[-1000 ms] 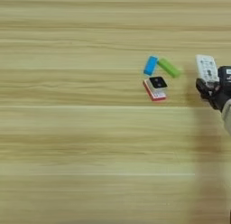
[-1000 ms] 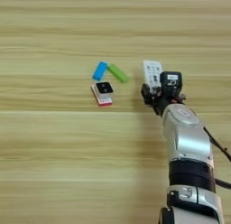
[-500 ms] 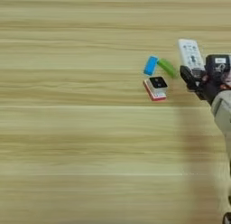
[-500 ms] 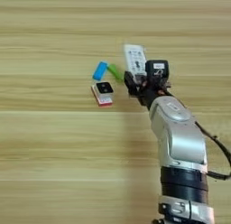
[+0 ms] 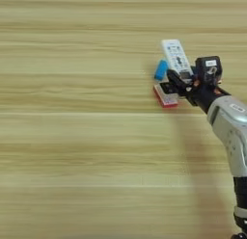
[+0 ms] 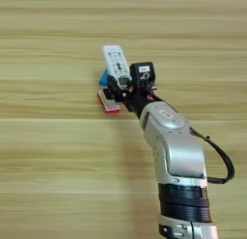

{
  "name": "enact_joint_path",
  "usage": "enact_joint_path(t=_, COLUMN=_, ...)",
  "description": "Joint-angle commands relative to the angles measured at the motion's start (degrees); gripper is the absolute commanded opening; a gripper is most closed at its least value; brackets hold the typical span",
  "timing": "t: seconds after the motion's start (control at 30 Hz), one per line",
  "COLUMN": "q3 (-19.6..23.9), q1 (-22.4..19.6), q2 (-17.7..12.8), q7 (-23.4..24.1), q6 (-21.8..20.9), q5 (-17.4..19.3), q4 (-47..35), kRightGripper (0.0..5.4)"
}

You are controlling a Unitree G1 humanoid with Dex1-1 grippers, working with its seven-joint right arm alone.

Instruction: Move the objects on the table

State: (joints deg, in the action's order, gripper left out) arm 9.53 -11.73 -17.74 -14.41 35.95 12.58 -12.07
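Remote control (image 5: pixel 176 57) carried leftward over blue bar (image 5: pixel 160 70), fingers (image 6: pixel 115 84) clamped on it, forearm outstretched.

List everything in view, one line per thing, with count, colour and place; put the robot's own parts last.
table: one, light tan wood, fills the picture.
remote control: one, white and slim, right of centre in the upper half, its near end at the tool.
blue bar: one, blue, just left of the remote control.
red-edged flat piece: one, white with red edge, in front of the blue bar, partly behind the fingers.
green bar: none visible now.
forearm: one, silver, coming up from the bottom edge.
tool: one, black, two fingers, over the small items, at the remote control's near end.
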Motion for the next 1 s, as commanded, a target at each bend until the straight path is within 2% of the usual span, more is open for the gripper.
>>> enact_joint_path(t=0.03, q3=-1.15, q1=-2.46, q2=-0.61, q7=-0.72, q6=-0.84, q5=0.32, q4=-4.11, kRightGripper=2.91)
enact_joint_path(t=0.57, q3=-7.54, q1=-1.63, q2=1.18, q7=-2.37, q6=-0.56, q5=-1.48, q4=-1.22, kRightGripper=2.91)
enact_joint_path(t=1.0, q3=-10.69, q1=-1.75, q2=1.3, q7=-3.63, q6=-1.42, q5=-3.88, q4=3.53, kRightGripper=2.91)
